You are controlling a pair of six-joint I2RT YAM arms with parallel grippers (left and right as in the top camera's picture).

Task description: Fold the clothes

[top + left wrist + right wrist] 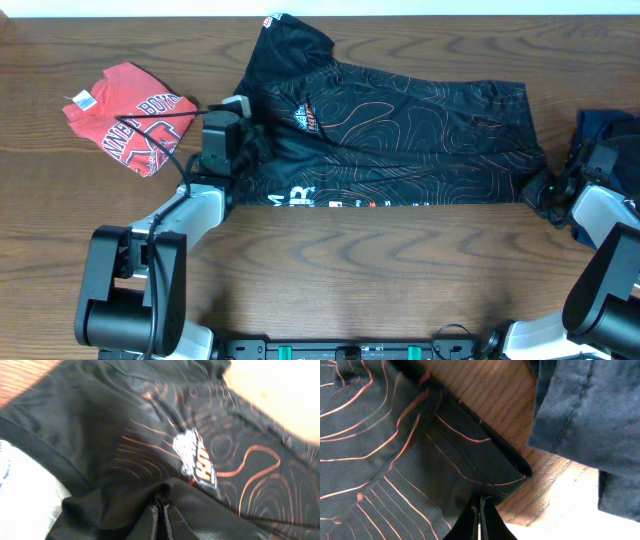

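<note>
Holding the black T-shirt (400,130) at the centre of the table (400,280), I have my left gripper (243,150) clenched on its 9 o'clock end and my right gripper (548,188) clenched on its 3 o'clock hem, so I judge this fold is only begun. The red T-shirt (130,115) lies folded at 10 o'clock, a dark navy garment (605,130) waits at 3 o'clock, and I see no container.

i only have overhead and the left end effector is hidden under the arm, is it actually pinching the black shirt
Observer: Yes, the left wrist view shows the left end effector shut on a raised fold of the black T-shirt, close to its chest logo.
Operator: and the right one
Observer: Right wrist view: the right end effector is shut on the shirt's edge, with bare table between that edge and the navy garment.
</note>
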